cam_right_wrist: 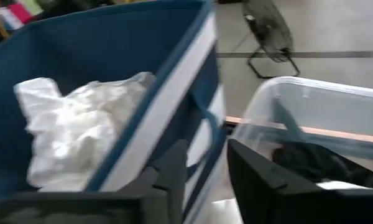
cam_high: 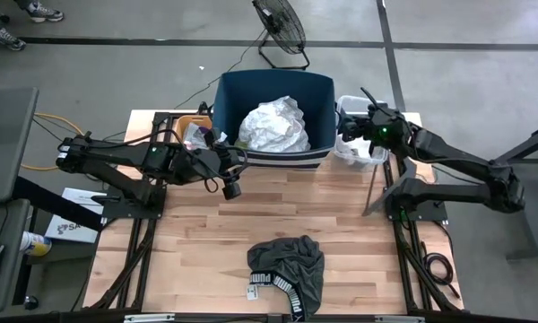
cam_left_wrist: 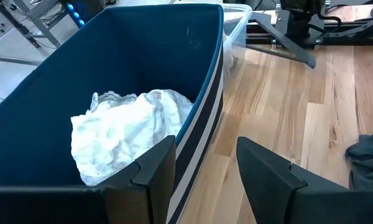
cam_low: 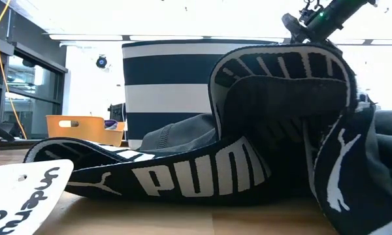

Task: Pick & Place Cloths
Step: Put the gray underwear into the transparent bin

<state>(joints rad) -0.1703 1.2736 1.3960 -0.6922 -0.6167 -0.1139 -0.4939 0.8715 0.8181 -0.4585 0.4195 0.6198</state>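
A crumpled white cloth point(cam_high: 273, 126) point(cam_left_wrist: 124, 134) point(cam_right_wrist: 74, 134) lies inside the navy bin point(cam_high: 229, 99) at the table's far middle. Dark grey shorts point(cam_high: 291, 265) point(cam_low: 281, 130) with a lettered waistband lie bunched on the wood near the front edge. A black cloth point(cam_right_wrist: 317, 162) sits in a clear plastic tub point(cam_high: 359, 154) right of the bin. My left gripper point(cam_high: 231, 184) point(cam_left_wrist: 205, 146) hangs open and empty by the bin's near left corner. My right gripper point(cam_high: 348, 133) point(cam_right_wrist: 205, 152) hovers between bin and tub, its fingers a narrow gap apart with nothing between them.
An orange tray point(cam_high: 193, 130) point(cam_low: 78, 127) with small items stands left of the bin. A floor fan point(cam_high: 278, 27) stands beyond the table. Bare wood lies between the bin and the shorts. A paper tag point(cam_low: 26, 189) lies by the waistband at the front edge.
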